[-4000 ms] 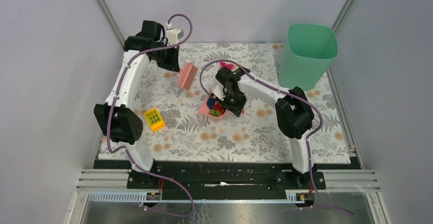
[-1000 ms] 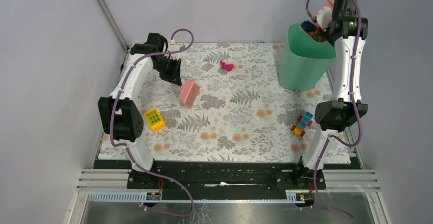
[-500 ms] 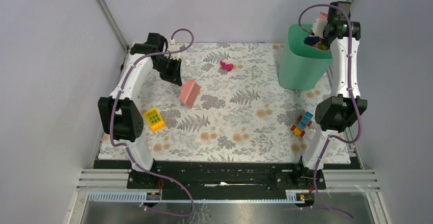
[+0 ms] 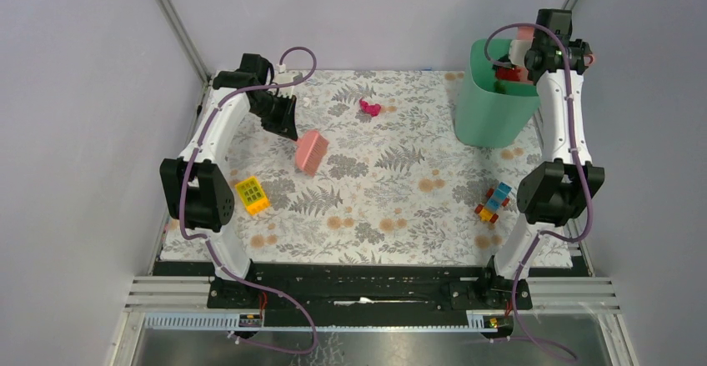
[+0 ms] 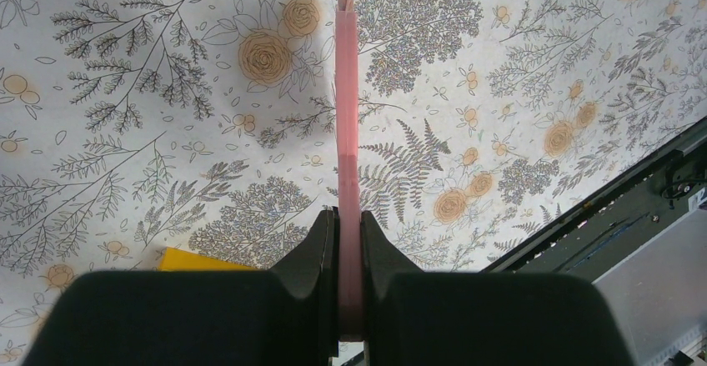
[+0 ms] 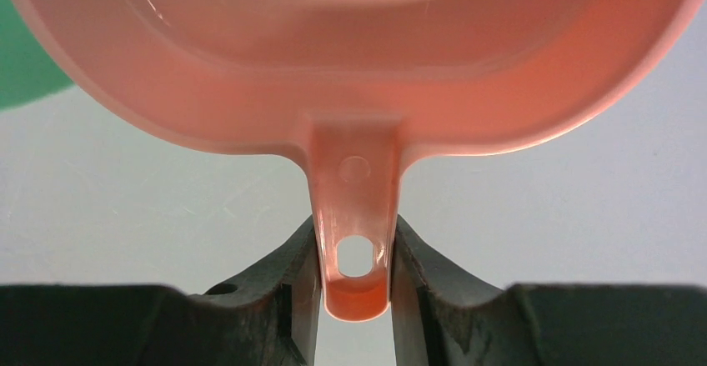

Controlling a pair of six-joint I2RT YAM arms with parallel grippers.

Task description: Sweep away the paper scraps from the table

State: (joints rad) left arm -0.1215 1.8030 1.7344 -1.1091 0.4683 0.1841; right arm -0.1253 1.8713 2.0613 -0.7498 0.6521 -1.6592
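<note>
One magenta paper scrap lies on the table near the back, apart from both arms. My right gripper is raised over the green bin, shut on the handle of the pink dustpan, which is tipped over the bin's mouth. Red and dark scraps show at the bin's rim below the pan. My left gripper is shut on the pink brush, held low over the table's left part.
A yellow studded brick sits left of centre. A multicoloured toy-brick vehicle stands near the right arm's elbow. A sliver of the green bin shows in the right wrist view. A black rail borders the near edge.
The right arm has lifted the dustpan from the table's middle and tipped it over the bin and the scraps have slid from it toward the bin's mouth. The left arm has lowered the brush a little.
</note>
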